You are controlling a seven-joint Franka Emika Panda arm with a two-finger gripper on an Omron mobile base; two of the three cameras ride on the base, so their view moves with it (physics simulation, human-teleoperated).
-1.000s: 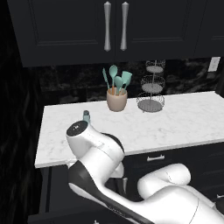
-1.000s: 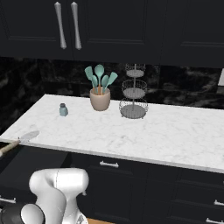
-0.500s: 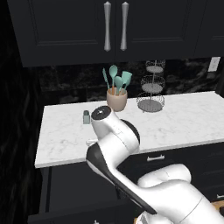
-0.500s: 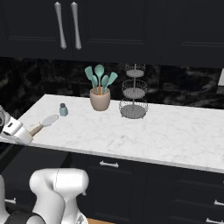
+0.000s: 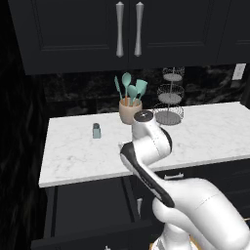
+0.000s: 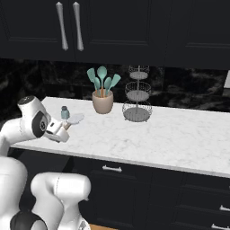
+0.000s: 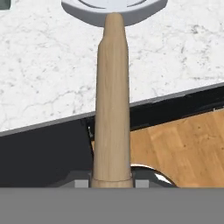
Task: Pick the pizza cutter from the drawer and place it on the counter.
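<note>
Swinging up from the drawer (image 5: pixel 93 215), my tool (image 6: pixel 66 127) now pinches the pizza cutter (image 7: pixel 112 92) by its wooden handle, wheel apparently hovering above the tabletop (image 6: pixel 179 134) near the teal shaker (image 6: pixel 65 112), so setting down comes next.

Black cabinets (image 6: pixel 134 31) (wood floor (image 7: pixel 183 148))
</note>
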